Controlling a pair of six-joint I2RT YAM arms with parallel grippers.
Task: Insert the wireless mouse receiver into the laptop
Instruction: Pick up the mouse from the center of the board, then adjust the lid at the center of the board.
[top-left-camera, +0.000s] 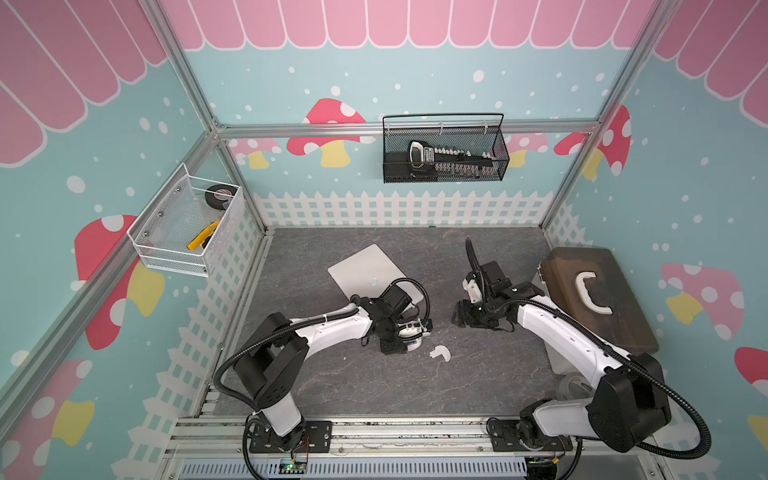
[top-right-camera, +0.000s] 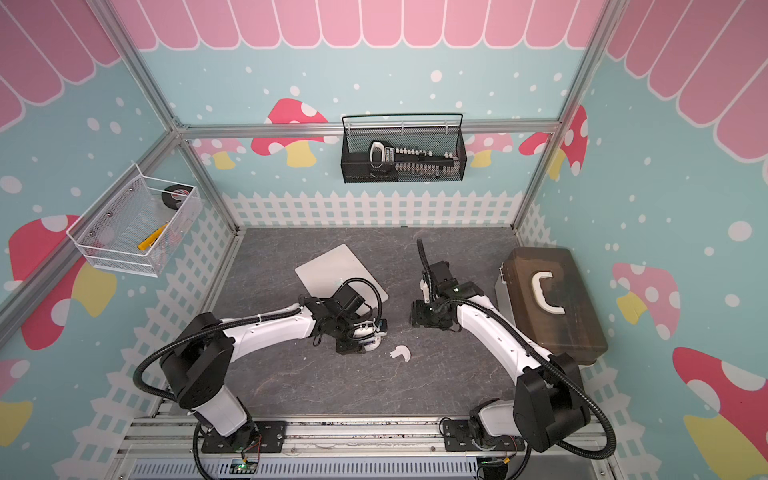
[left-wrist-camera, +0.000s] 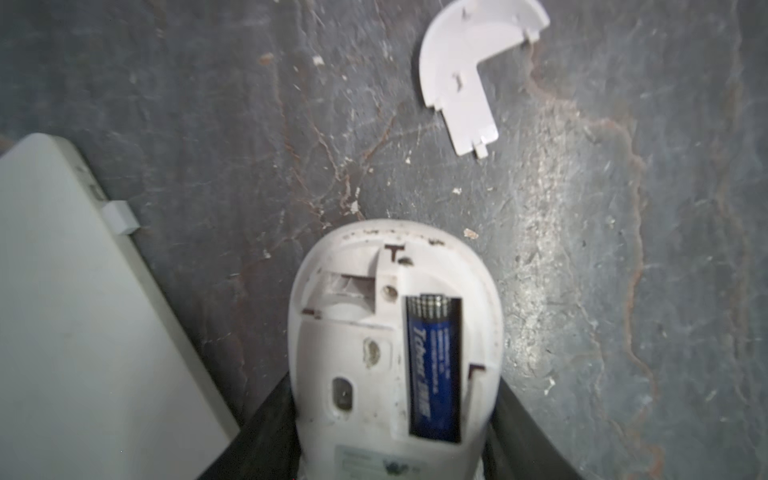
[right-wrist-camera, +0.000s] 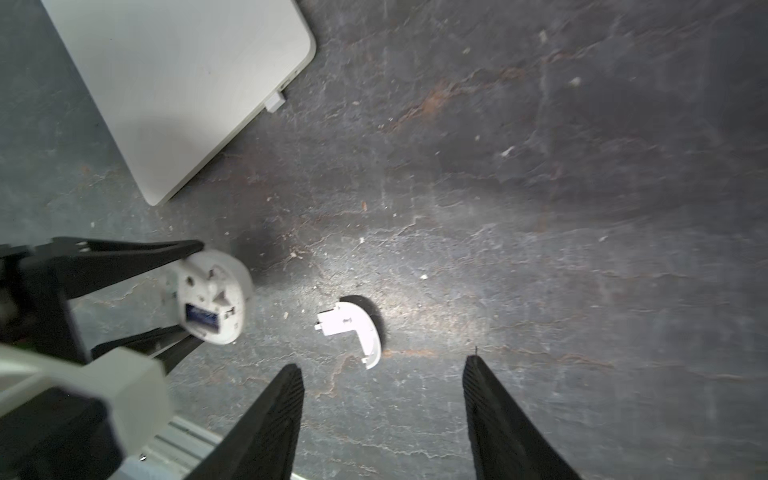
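Looking from the left wrist, the camera catches what the top views cannot: the wireless mouse receiver, a tiny whitish stub, juts from the side edge of the laptop, seated against it near a rounded corner; the right wrist view shows the wireless mouse receiver at that same edge, with bare tabletop beyond it. In both top views the laptop lies closed, lid up, a little below the middle of the frame and turned at an angle; the left arm covers its lower right corner, so the stub cannot be made out there.

The left wrist view shows the mouse most clearly: underside up, its compartment uncovered, a blue battery lying in its slot; the top views give just a white blob at the claw. The curved white cover piece lies loose on the tabletop, just below and right of the mouse in the top views.

The left claw is pinching the mouse, one black finger pressed against each flank. The right claw is spread wide and holds nothing; it hangs over the tabletop with the cover piece near one fingertip, and in the top views it sits right of centre, apart from the laptop; a brown case lies at the right of the frame.
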